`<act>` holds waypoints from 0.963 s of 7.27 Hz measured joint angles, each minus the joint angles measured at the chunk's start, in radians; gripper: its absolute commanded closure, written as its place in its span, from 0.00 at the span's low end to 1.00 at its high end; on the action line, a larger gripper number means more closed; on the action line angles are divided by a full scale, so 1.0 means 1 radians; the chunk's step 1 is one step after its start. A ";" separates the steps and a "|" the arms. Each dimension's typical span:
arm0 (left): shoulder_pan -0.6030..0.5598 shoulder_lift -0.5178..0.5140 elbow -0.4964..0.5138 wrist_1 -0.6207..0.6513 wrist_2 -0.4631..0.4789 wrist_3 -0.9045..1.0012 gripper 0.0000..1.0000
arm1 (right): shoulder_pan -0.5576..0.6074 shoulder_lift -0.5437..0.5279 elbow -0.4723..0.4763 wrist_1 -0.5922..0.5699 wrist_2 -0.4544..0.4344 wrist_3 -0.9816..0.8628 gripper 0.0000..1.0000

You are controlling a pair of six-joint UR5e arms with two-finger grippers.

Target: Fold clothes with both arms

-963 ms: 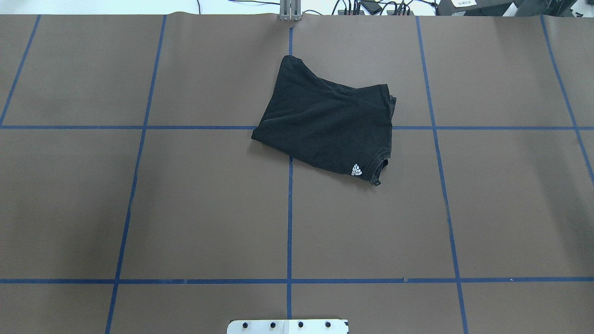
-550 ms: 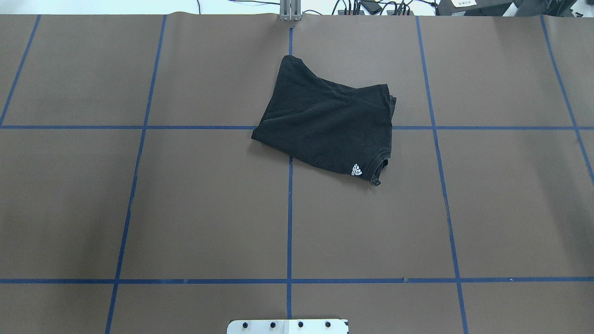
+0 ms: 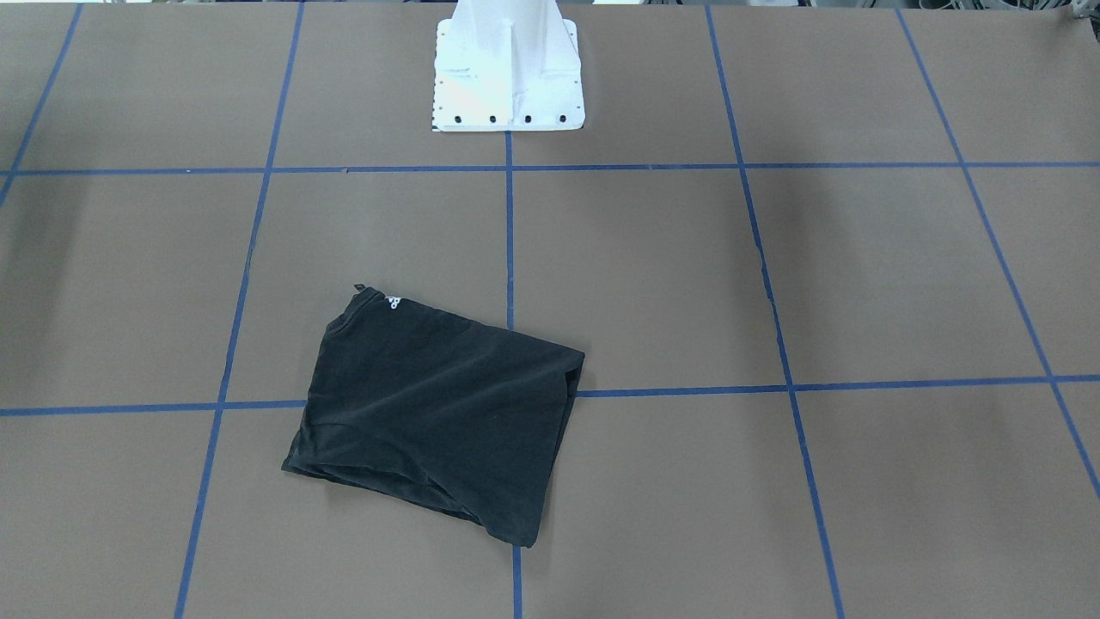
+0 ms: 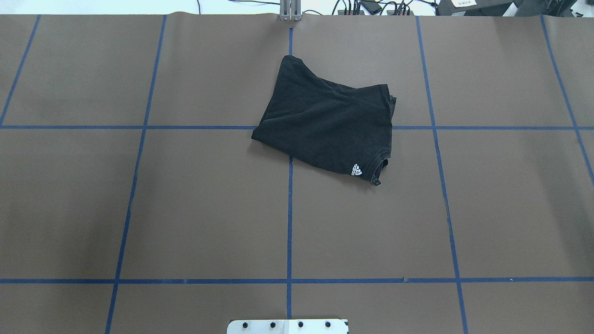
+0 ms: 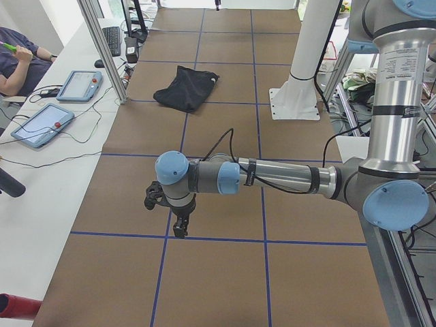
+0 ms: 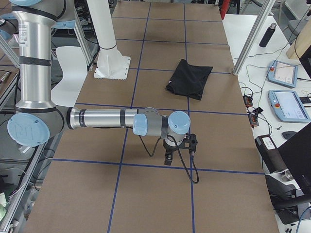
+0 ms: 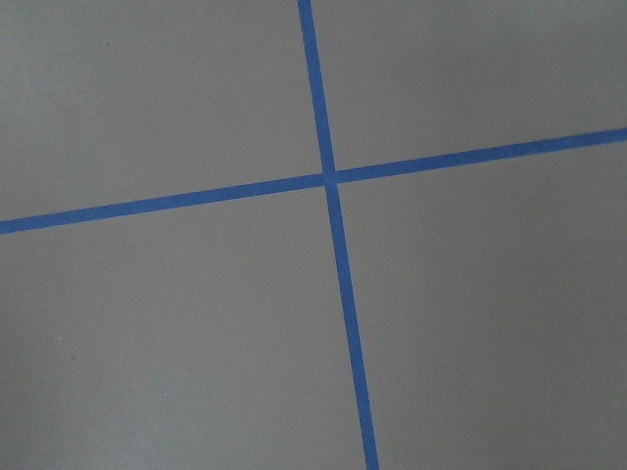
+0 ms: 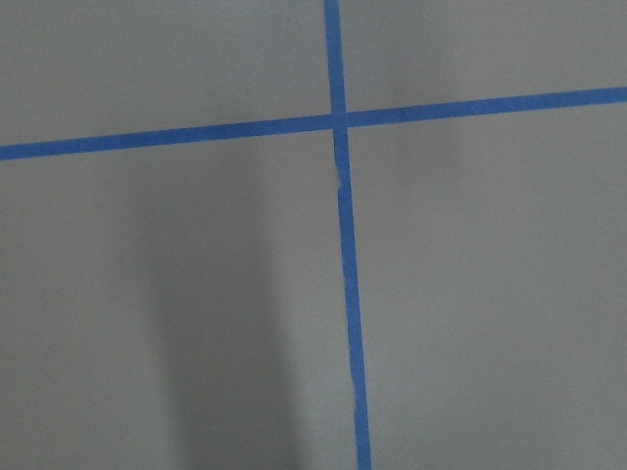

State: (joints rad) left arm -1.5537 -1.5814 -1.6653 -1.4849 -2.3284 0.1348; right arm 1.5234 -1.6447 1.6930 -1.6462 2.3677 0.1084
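Brown paper-covered table (image 3: 859,275), gridded in blue tape: the front view shows the folded black short-sleeved T-shirt (image 3: 438,413) lying alone, probably set down finished. Overhead, a white three-bar logo (image 4: 356,170) sits by its collar, its lettering too small to read. In the left side view the left gripper (image 5: 178,225) hangs well apart from the shirt, and I cannot tell how its jaws stand. In the right side view the right gripper (image 6: 168,158) is likewise parked clear, its jaws equally unclear.

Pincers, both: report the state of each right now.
Left pincer: cannot be told, seen only from the side; far from the shirt.
Right pincer: cannot be told, side view only; also far from the shirt.
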 measured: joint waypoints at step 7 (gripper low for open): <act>-0.003 -0.015 -0.026 0.002 0.043 -0.001 0.00 | 0.027 -0.021 0.061 0.000 -0.072 -0.004 0.00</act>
State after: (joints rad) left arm -1.5570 -1.5960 -1.6916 -1.4830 -2.2849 0.1335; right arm 1.5503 -1.6660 1.7538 -1.6462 2.2962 0.1045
